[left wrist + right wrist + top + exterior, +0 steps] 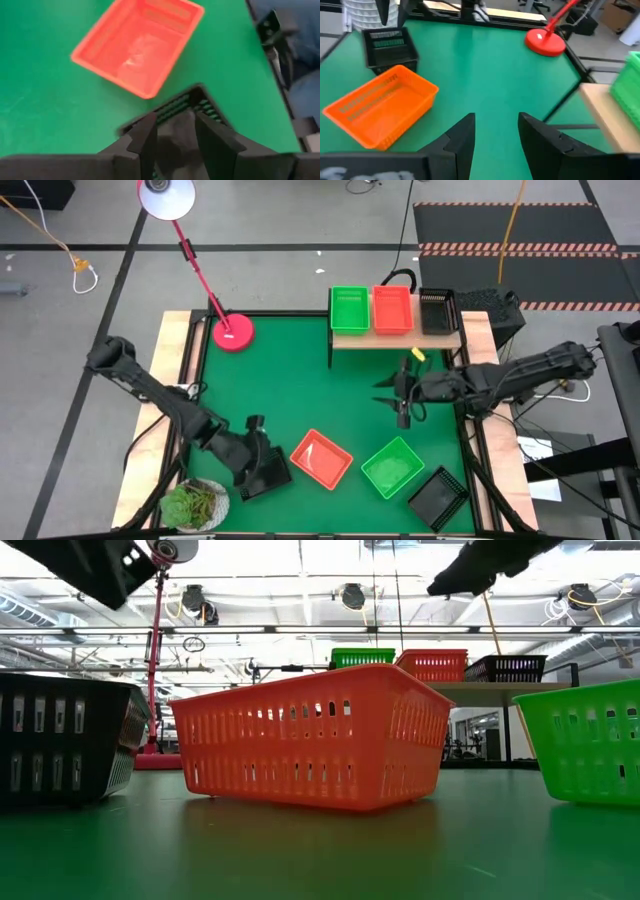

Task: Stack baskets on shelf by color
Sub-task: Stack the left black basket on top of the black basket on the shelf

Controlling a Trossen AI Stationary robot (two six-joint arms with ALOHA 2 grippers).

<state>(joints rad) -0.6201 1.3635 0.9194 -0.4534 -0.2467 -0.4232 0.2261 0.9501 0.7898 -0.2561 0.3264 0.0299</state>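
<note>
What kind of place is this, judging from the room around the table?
Probably a robotics lab or workshop. The table stands on a bare floor with taped lines and loose cables, ceiling pipes run overhead in the low view, and a red lamp stands at the far left corner.

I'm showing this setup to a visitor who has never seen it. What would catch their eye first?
Probably the bright baskets against the green table: a green basket, an orange-red basket and a black basket lined up on the wooden shelf at the far edge. Nearer the front, a loose orange-red one, a green one and a black one lie scattered. The left gripper sits at another black basket front left, while the right gripper hangs open, empty, near the shelf.
</note>
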